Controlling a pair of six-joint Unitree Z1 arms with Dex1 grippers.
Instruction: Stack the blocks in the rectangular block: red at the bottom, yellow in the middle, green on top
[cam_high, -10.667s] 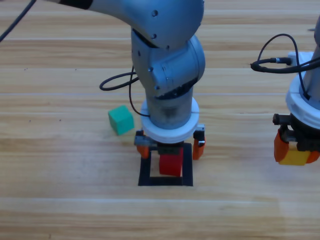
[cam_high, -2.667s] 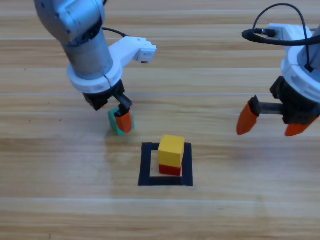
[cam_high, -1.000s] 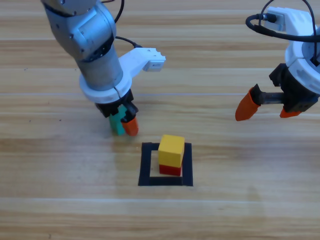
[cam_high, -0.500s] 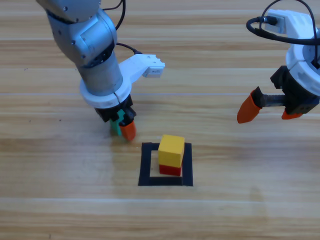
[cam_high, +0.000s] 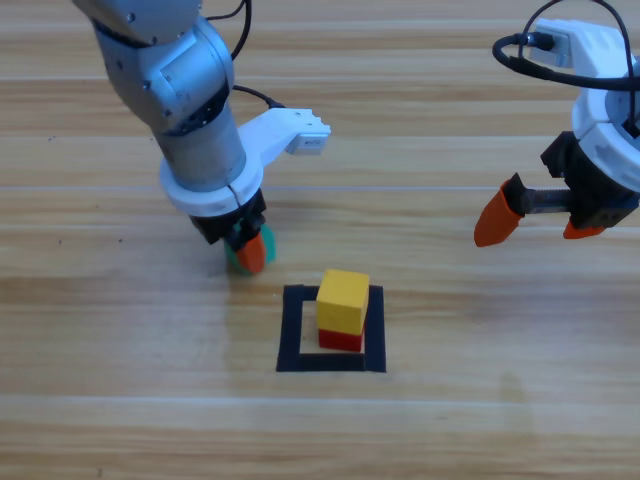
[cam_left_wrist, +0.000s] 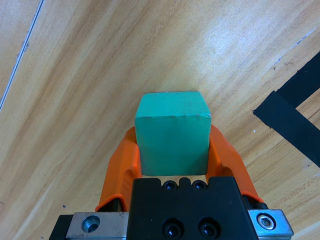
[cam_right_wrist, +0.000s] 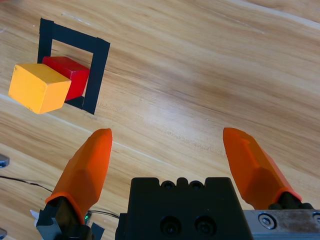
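Now clamped: left claw (cam_left_wrist: 172, 165) grips green (cam_left_wrist: 172, 134) (right claw (cam_right_wrist: 172, 165) waits, jaws wide)

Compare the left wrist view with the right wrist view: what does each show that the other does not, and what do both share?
Only the left wrist view shows the small matte teal-green cube, clamped between the left gripper's orange fingers. Only the right wrist view shows the small matte yellow cube sitting on the small matte red cube, and the right gripper open and empty. Both show the flat black tape outline and the wooden table.
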